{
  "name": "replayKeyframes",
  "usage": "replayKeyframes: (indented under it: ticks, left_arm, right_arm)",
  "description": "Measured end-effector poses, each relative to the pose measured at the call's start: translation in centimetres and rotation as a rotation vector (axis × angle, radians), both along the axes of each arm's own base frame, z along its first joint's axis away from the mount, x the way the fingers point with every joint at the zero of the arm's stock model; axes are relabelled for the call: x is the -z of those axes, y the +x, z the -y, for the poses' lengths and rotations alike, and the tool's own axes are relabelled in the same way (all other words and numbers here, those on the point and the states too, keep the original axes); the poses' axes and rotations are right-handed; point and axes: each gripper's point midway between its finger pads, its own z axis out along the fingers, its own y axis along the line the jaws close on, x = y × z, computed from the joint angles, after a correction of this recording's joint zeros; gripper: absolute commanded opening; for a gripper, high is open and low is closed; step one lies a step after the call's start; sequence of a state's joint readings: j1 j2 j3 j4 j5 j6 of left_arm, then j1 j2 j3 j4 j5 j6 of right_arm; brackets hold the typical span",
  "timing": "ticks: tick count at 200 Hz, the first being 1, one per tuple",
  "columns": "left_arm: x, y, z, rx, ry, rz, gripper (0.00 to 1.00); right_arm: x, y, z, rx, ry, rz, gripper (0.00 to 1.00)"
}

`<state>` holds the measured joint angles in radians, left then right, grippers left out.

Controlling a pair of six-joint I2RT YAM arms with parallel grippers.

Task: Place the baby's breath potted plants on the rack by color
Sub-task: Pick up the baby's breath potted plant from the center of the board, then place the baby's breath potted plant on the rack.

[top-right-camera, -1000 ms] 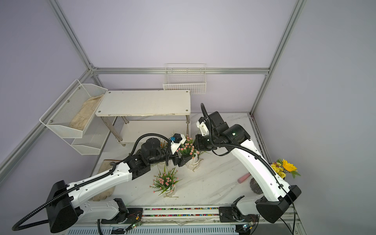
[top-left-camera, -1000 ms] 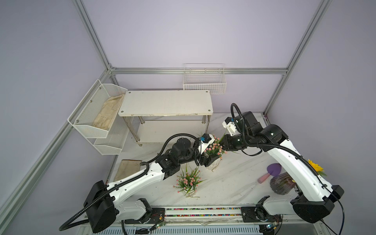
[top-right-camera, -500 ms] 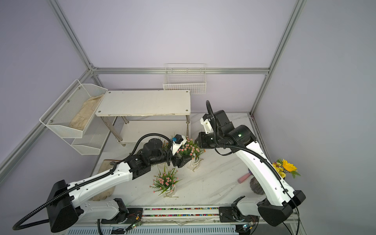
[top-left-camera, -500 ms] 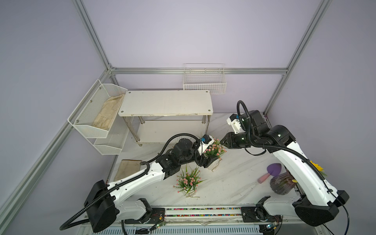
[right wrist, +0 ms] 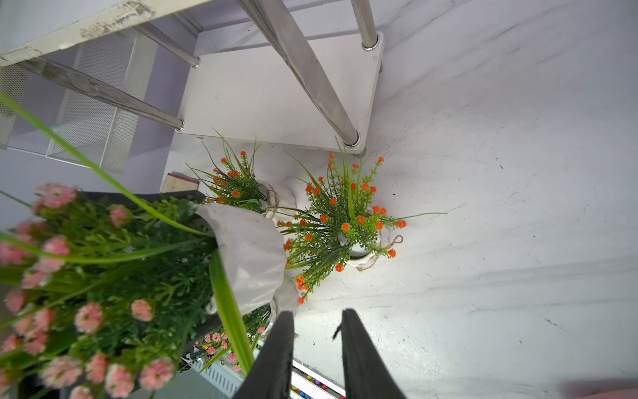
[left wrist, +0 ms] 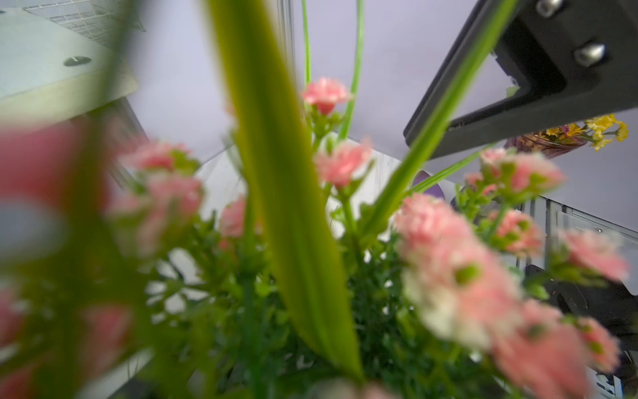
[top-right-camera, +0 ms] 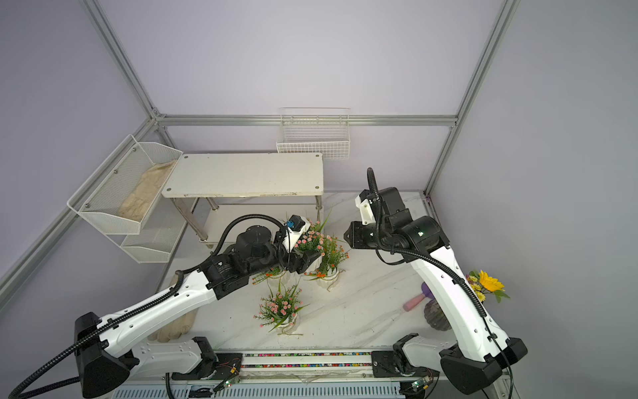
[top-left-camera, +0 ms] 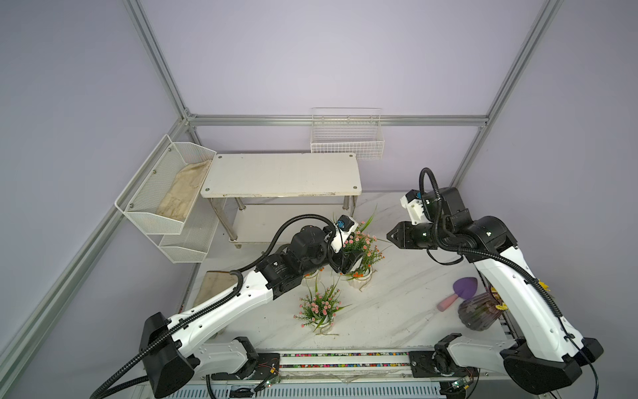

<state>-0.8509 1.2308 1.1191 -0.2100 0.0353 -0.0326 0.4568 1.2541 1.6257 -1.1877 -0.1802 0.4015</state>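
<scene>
White marble desk (top-left-camera: 397,311), lilac walls. Left jaws clamped on the pot of pink plant (top-left-camera: 359,241), held off the desk at frame centre, just below the rack (top-left-camera: 283,174). Right jaws: narrow gap, gripping nothing, to its right. Second pink plant (top-left-camera: 319,307) stands lower centre. Orange plant (right wrist: 345,214) and second orange plant (right wrist: 234,186) stand between it and the rack.

The cell holds four potted plants, two pink (the raised pink plant (top-left-camera: 360,241) and the front pink plant (top-left-camera: 321,305)) and two orange (the open-standing orange plant (top-left-camera: 359,276) and the half-hidden orange plant (right wrist: 234,186)), plus one two-tier rack (top-left-camera: 283,174), two mesh bins (top-left-camera: 148,188), one wire basket (top-left-camera: 347,145), one purple vase (top-left-camera: 478,312) and one trowel (top-left-camera: 464,288).
</scene>
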Motion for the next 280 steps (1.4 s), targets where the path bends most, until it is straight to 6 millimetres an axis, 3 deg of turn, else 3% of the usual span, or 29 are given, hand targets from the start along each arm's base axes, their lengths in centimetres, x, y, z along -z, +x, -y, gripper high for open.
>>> replayKeyframes:
  ticks: [48,110,203,280]
  left_arm:
    - [-3.3,2.0,-2.2,-0.127,0.0,0.046,0.04]
    - [-9.3,5.3,-7.0,-0.298,-0.06,0.13,0.04]
    - [-14.6,8.3,-13.6,-0.491,-0.074,0.256,0.04]
    - [-17.1,11.9,-20.3,-0.699,-0.038,0.346,0.02]
  right_arm:
    - [0.6,-0.5,0.8,0.016,-0.006,0.006,0.29]
    - [2.1,-1.0,1.2,0.017,-0.019,-0.021,0.3]
    - [3.1,-1.3,1.0,0.005,-0.012,-0.041,0.3]
    - [3.6,-1.9,1.0,0.001,0.006,-0.06,0.3]
